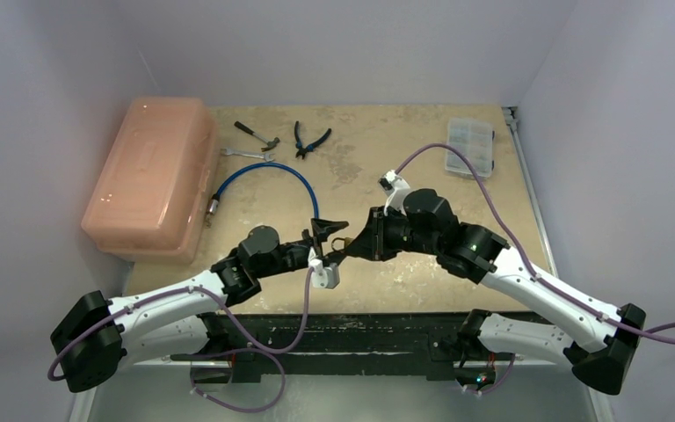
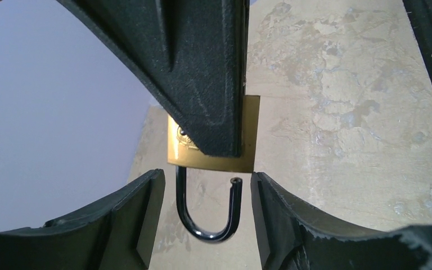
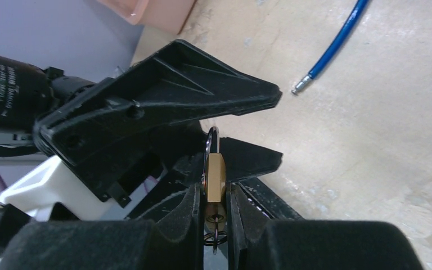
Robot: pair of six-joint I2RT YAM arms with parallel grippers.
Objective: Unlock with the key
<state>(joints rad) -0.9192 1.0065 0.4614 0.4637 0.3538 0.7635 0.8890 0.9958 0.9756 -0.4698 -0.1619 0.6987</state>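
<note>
Right gripper (image 3: 216,197): jaws clenched on the brass padlock (image 3: 215,177), held above the table (image 3: 371,140) near its front edge. The key (image 3: 213,238) sits at the padlock's keyhole end, between the same jaws; we see little beyond its ring. Shackle (image 2: 208,228) open: one leg stands free of the body. Left gripper (image 2: 205,188): jaws released, standing either side of the shackle, not touching it.
</note>
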